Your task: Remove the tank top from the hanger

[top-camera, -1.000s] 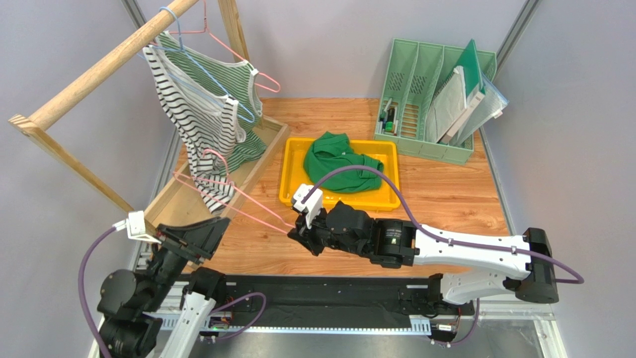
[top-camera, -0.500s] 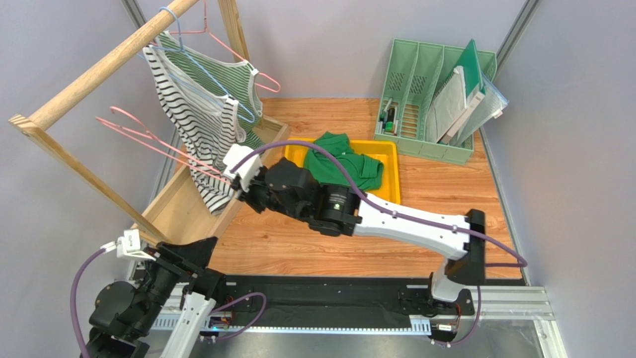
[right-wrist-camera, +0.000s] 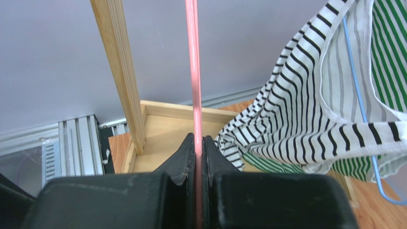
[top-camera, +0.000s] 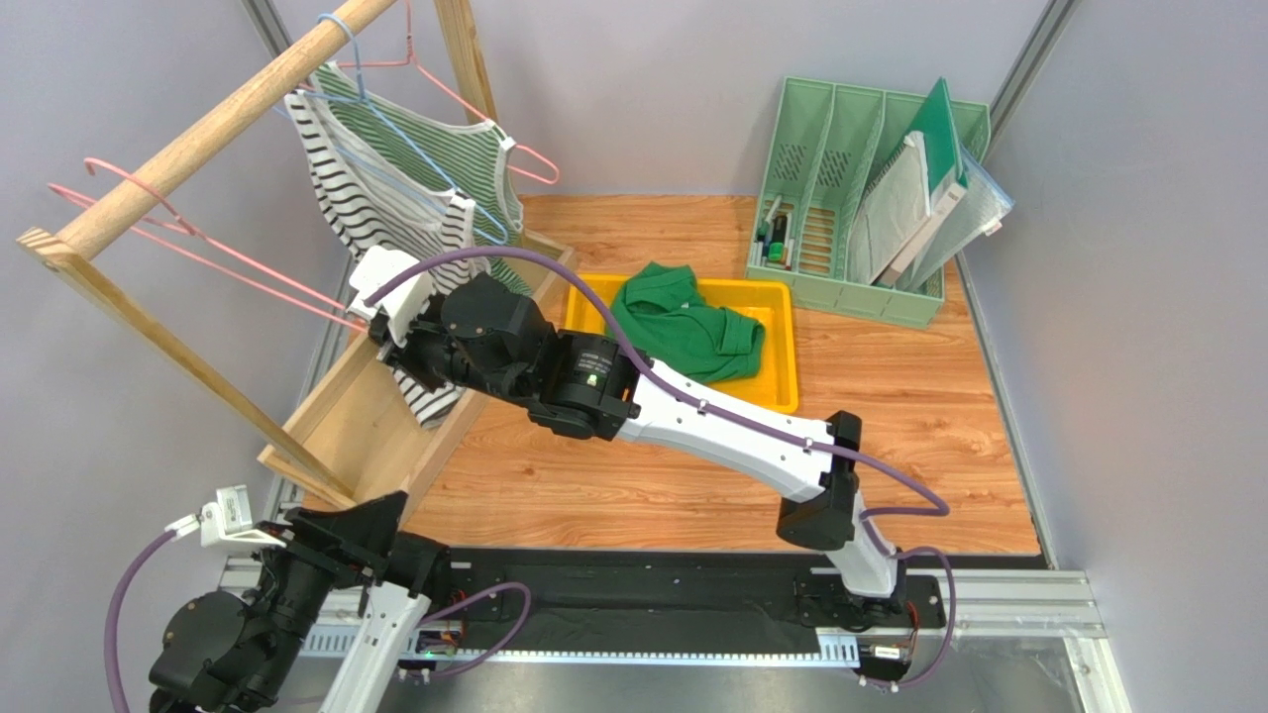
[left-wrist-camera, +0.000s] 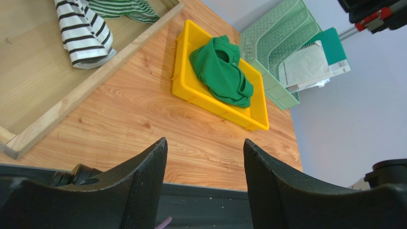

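Grey walls, wooden table (top-camera: 893,431). Wooden rack (top-camera: 194,141) at left; green file organiser (top-camera: 834,164) at far right. Yellow tray (top-camera: 777,342) mid-table, green shirt (top-camera: 677,320) bunched inside. Black-and-white striped tank top (top-camera: 380,223) hangs from rack rail on blue hanger (right-wrist-camera: 358,95), hem drooping onto rack's base board. Right gripper (right-wrist-camera: 199,143) reaches across to rack, jaws pinched tight on wire of bare pink hanger (right-wrist-camera: 193,71), whose hook sits near rail's near end. Left gripper (left-wrist-camera: 204,143) raised well above table's near edge, jaws spread wide, holding nothing.
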You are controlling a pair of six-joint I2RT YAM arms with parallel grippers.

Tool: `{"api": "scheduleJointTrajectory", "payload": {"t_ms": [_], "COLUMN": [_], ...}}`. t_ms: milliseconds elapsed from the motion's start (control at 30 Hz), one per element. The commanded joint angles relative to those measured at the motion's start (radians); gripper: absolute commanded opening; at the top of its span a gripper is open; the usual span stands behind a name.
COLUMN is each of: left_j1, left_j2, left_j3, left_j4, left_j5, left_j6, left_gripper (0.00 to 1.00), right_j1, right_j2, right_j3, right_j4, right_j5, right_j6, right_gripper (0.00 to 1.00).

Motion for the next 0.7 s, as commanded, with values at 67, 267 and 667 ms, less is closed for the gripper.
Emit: {"api": "scheduleJointTrajectory", "payload": {"t_ms": [67,267,667], "left_j1": [0.001,0.001,0.003], "left_j2": [-0.136,-0.136,-0.136], "left_j3": [0.047,0.058,0.045], "left_j4": [-0.059,-0.065,-0.07], "left_j5": [-0.024,-0.037,-0.023], "left_j6": [0.015,0.015,-0.005], "left_gripper": [0.64,0.64,0.63], "right_j1": [0.001,0.001,0.007], "right_j2": [0.063,0.109,0.167], "right_j3": [0.106,0.164,0.253], "right_j4": [-0.016,-0.037,-0.063], "right_j5": [-0.027,-0.021,0.03], "right_j6": [0.015,0.042,0.092], "right_gripper": [0.0,0.0,0.0]}}
